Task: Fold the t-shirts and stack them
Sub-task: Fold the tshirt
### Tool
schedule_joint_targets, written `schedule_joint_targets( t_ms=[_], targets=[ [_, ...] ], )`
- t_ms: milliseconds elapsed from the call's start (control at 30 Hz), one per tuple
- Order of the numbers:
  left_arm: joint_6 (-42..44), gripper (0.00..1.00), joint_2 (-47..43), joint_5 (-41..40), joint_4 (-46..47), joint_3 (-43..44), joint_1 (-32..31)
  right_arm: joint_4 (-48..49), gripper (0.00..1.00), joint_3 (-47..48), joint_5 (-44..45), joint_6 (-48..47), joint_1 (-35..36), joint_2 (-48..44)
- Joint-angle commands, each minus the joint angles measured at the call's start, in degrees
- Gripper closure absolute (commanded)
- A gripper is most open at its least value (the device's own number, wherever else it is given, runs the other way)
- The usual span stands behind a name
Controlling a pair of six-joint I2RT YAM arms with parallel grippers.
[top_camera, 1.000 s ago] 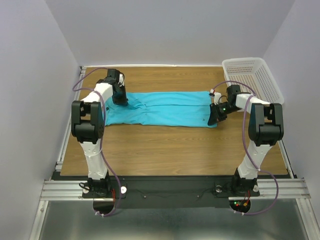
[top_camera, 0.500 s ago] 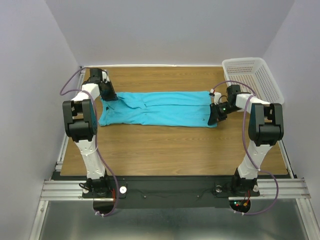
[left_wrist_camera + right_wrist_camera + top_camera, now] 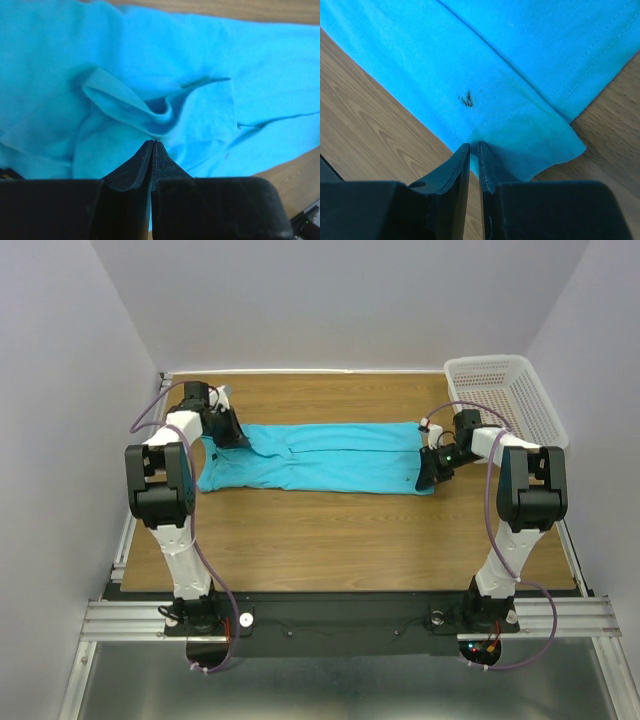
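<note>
One t-shirt (image 3: 330, 455), left hand (image 3: 152, 144) pinching a fold (right hand (image 3: 474, 146) pinching the hem corner)

Top view is lit evenly and softly from above, just faint shadows beside the arms on the table (image 3: 330, 530), no glare, sharp all over, walls greyer toward the upper corners. Both wrist views are bright on the t-shirt (image 3: 250, 60), with stitching crisp in the right one. The black fingers (image 3: 135, 175) along the bottom edge look dark and slightly soft, and the left view's fold throws a soft shadow mid-frame
</note>
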Motion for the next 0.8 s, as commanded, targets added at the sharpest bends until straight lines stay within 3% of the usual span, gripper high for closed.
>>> schedule_joint_targets(
  t_ms=[0, 133, 567, 767],
  targets=[
    [2.79, 0.86, -3.98, 2.04, -4.00, -1.12, -2.03, 2.22, 0.81, 0.30, 6.35, -1.75, 0.18, 2.38],
    [2.53, 0.86, -2.05, 0.99, -4.36, -0.69, -3.27, 2.22, 0.81, 0.21, 6.35, -1.84, 0.18, 2.20],
    [0.51, 0.85, 9.29, -4.20, -7.70, 13.55, -6.78, 2.22, 0.81, 0.30, 6.53, -1.84, 0.18, 2.29],
    [-1.07, 0.84, 10.62, -3.32, -2.80, 15.66, -7.40, 2.22, 0.81, 0.21, 6.27, -2.01, 0.18, 2.20]
  ],
)
